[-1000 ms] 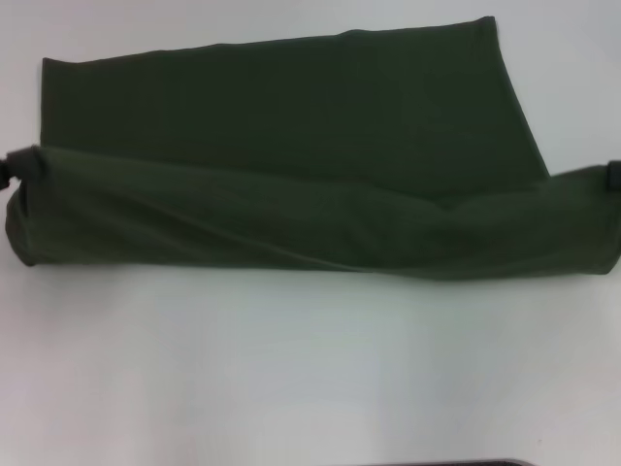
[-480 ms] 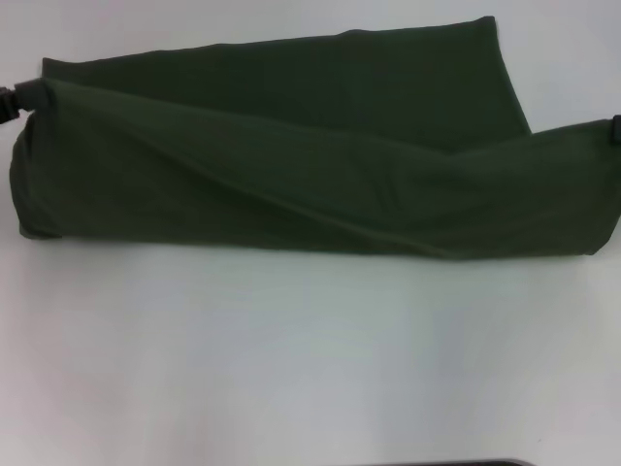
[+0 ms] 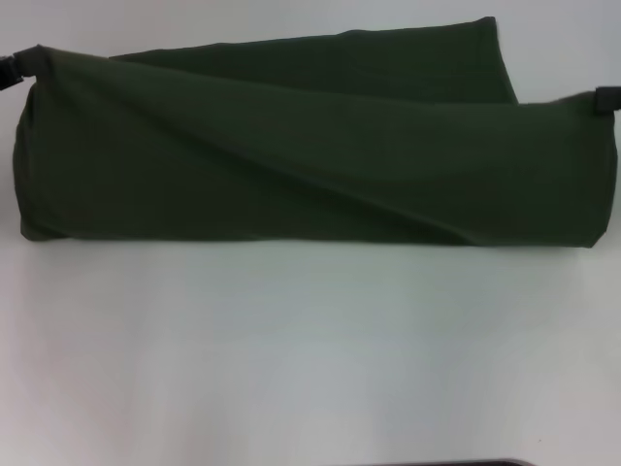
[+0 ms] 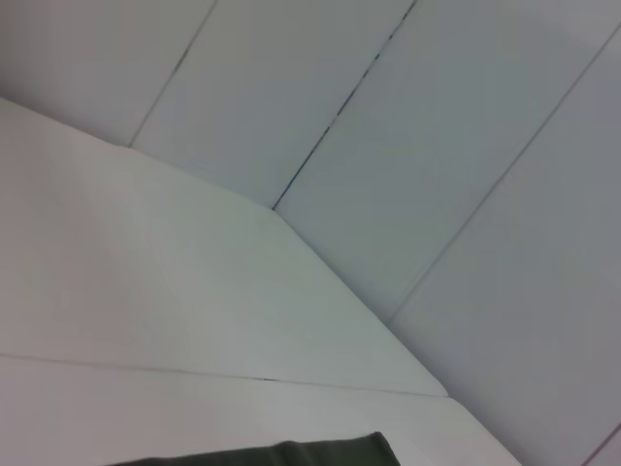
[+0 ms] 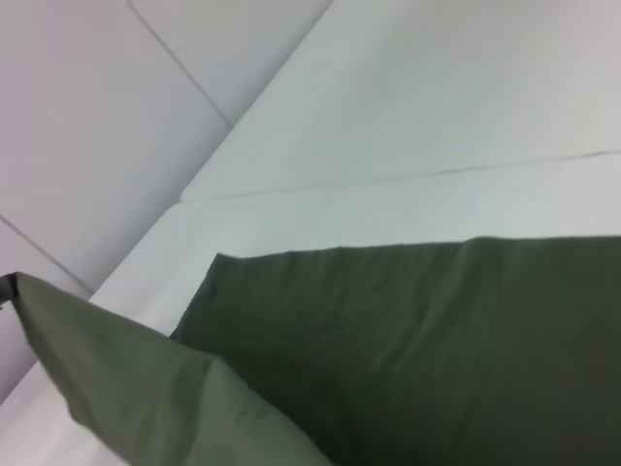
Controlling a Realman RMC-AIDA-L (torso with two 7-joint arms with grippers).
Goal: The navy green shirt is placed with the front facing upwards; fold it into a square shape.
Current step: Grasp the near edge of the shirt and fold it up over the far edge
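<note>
One navy green shirt (image 3: 310,165) spread on the white tabletop (image 3: 310,359), its near layer lifted, two claws, left claw (image 3: 12,70) and right claw (image 3: 607,99), each clenched on one shirt corner

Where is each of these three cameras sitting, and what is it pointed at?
Head view: on the robot's head, looking down at the navy green shirt on the white table; the left gripper and right gripper peek in.
Left wrist view: toward the wall, shirt edge only.
Right wrist view: across the shirt.
All share the shirt.
</note>
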